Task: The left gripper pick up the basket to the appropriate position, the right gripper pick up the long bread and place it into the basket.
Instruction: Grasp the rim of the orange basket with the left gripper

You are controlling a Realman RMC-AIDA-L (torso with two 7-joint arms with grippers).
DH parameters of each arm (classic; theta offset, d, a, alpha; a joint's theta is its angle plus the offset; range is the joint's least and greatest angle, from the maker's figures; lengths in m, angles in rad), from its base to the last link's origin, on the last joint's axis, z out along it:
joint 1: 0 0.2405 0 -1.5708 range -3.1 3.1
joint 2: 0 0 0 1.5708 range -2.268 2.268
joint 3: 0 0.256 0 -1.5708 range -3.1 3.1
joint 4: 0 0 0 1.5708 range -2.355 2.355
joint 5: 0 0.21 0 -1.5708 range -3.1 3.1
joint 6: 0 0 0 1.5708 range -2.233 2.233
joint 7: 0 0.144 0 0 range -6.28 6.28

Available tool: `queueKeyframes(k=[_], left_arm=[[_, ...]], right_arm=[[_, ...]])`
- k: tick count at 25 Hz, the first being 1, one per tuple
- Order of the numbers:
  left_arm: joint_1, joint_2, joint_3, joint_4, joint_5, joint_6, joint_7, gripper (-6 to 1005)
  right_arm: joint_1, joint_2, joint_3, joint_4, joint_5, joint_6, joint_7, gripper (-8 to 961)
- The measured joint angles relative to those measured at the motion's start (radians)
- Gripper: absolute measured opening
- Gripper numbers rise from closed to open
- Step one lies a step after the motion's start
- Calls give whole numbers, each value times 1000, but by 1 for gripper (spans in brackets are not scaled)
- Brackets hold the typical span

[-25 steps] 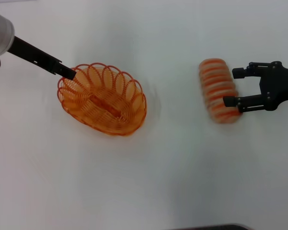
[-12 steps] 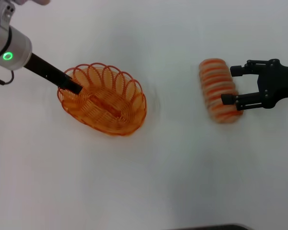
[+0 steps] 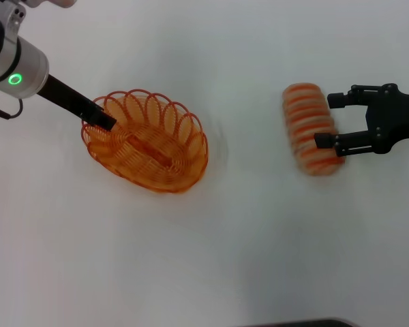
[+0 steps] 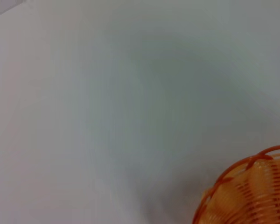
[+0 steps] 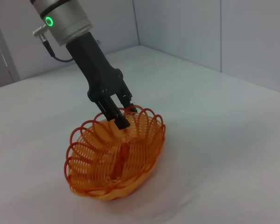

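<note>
The orange wire basket (image 3: pixel 150 143) sits on the white table at the left; it also shows in the right wrist view (image 5: pixel 114 161), and its rim shows in the left wrist view (image 4: pixel 252 191). My left gripper (image 3: pixel 105 121) comes down slanted at the basket's far-left rim, with its tip at the rim loops (image 5: pixel 121 114). The long bread (image 3: pixel 305 126), tan with orange stripes, lies on the table at the right. My right gripper (image 3: pixel 325 121) is open at the bread's right side. One finger is level with the bread's upper end and the other overlaps its lower part.
The white table top (image 3: pixel 245 245) surrounds both things. A grey wall (image 5: pixel 186 28) rises behind the table in the right wrist view. A dark edge (image 3: pixel 300 323) shows at the bottom of the head view.
My left arm has swung further into view and its tip has come a little lower at the basket's rim. The basket, the bread and the right gripper have hardly moved.
</note>
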Motion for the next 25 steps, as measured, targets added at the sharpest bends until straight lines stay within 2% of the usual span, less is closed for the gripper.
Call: queueKeyframes(k=[2,13,16,22,25], left_arm=[[0,0,-4,0,-5,-1,-1,586],[-1,1,-2,0,-6,-2,-1,344],[-3,1,-3,0,-6,-3,-7,147],[-6,5,-10,13,-9,23,-76,99],[-19,7,-49,25,-9,73,-110,88]], right_arm=[[0,0,0,0,1,0,0,898],[1,-1,0,0,3,-2,0,898],[2,-1,0,0,3,-3,0,898],[2,-3,0,0,3,-6,0,898],[2,-4,0,0,5,-7,0,898]])
